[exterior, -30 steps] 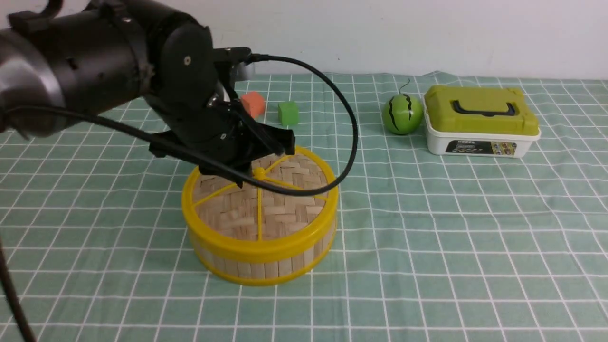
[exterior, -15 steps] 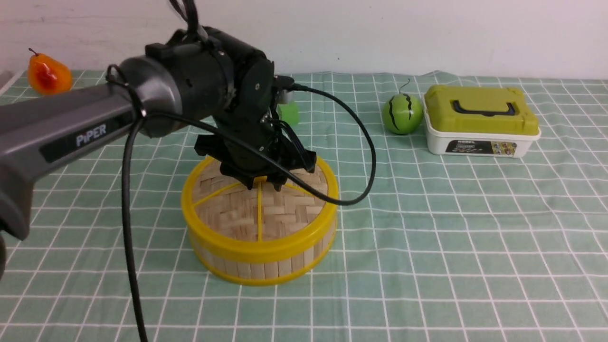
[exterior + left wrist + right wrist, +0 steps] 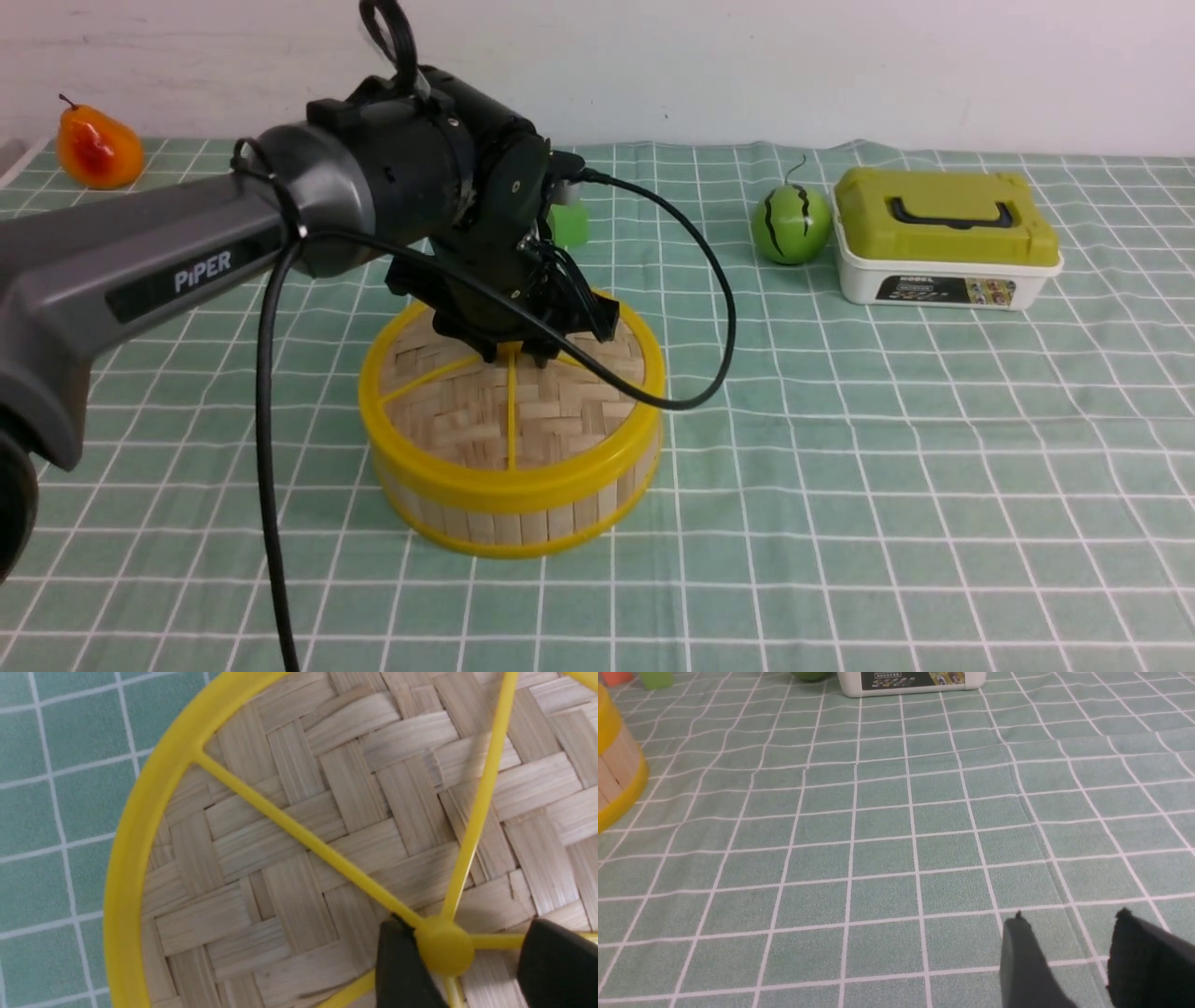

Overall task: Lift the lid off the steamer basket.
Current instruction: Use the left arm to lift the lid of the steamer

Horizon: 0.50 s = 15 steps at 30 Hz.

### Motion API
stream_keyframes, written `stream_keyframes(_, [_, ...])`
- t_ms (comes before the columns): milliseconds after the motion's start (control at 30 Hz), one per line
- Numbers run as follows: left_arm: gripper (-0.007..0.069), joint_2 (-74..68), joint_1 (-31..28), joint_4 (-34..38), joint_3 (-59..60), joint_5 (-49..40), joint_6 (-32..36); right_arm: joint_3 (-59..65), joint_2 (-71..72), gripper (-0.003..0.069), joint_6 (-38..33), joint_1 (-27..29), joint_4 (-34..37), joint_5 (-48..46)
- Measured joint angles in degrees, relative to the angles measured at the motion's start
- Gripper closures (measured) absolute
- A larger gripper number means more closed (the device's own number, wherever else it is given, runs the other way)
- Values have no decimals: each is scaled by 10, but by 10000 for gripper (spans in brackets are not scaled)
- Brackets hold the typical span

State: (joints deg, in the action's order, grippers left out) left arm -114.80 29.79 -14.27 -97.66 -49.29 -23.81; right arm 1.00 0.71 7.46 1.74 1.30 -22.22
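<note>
The woven bamboo lid (image 3: 504,411) with its yellow rim and spokes sits flat on the steamer basket (image 3: 523,523), left of centre on the checked cloth. My left gripper (image 3: 523,350) points down at the lid's middle. In the left wrist view the lid (image 3: 327,812) fills the frame and the left gripper (image 3: 469,926) is open, straddling the small yellow knob (image 3: 444,949). One finger touches the knob and the other stands apart from it. My right gripper (image 3: 1070,914) hangs open over bare cloth and holds nothing.
A toy watermelon (image 3: 792,224) and a white box with an olive-green lid (image 3: 943,238) stand at the back right. A green cube (image 3: 569,224) sits behind the basket, partly hidden by the arm. A toy pear (image 3: 98,149) lies at the far back left.
My left arm has swung round and settled over the lid's centre. Its fingers have spread apart and now stand on either side of the knob. The lid has not moved.
</note>
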Motion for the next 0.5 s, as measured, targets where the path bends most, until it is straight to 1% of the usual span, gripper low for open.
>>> stream_keyframes(133, [309, -2, 0, -6, 0, 10, 0, 0, 0, 418, 0, 0, 0, 0])
stream_keyframes(200, [340, -2, 0, -8, 0, 12, 0, 0, 0, 418, 0, 0, 0, 0])
stream_keyframes(333, [433, -2, 0, -13, 0, 12, 0, 0, 0, 418, 0, 0, 0, 0])
stream_keyframes(400, [456, -2, 0, -13, 0, 11, 0, 0, 0, 418, 0, 0, 0, 0])
stream_keyframes(433, [494, -2, 0, -13, -1, 9, 0, 0, 0, 418, 0, 0, 0, 0])
stream_keyframes(500, [509, -2, 0, -13, -1, 7, 0, 0, 0, 418, 0, 0, 0, 0])
